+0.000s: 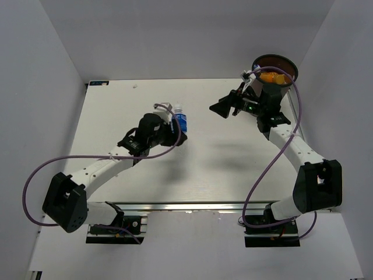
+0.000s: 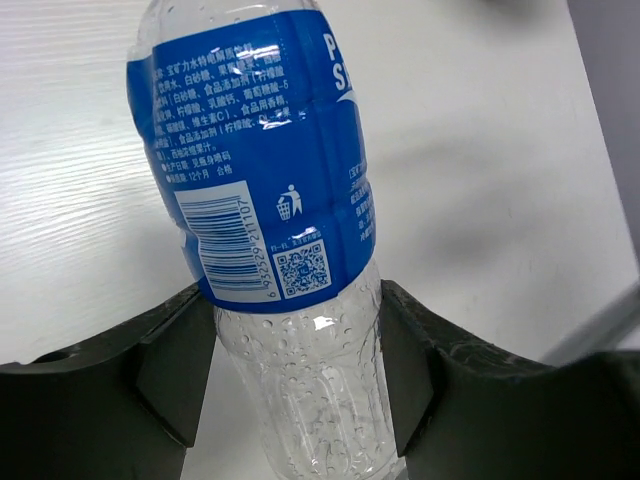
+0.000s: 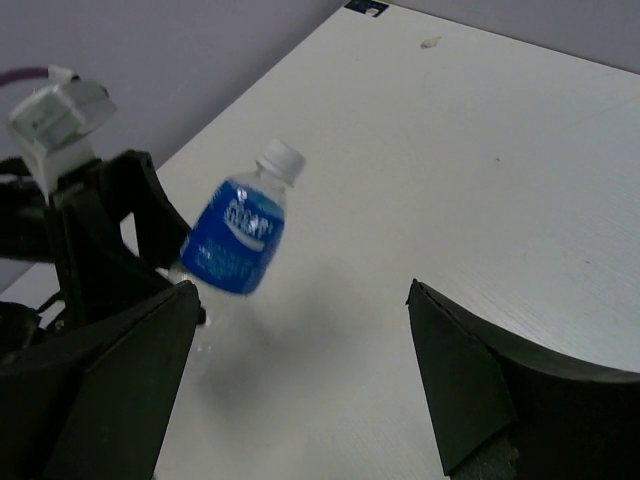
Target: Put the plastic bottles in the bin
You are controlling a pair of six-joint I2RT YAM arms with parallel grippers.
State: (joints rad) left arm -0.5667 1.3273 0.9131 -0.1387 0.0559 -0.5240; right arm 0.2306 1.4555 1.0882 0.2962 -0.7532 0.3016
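My left gripper (image 1: 178,133) is shut on the clear bottle with the blue label (image 1: 180,121) and holds it above the table. In the left wrist view both dark fingers press the bottle's (image 2: 270,230) clear lower part. The right wrist view shows the same bottle (image 3: 238,234) tilted, with its white cap up. My right gripper (image 1: 224,107) is open and empty, left of the bin (image 1: 275,74) at the far right. An orange bottle (image 1: 273,77) lies inside the bin. Another bottle, blue and white, shows beside it.
The white table (image 1: 204,169) ends at a metal rail along the near edge. Grey walls close in on the left, back and right. Purple cables loop from both arms.
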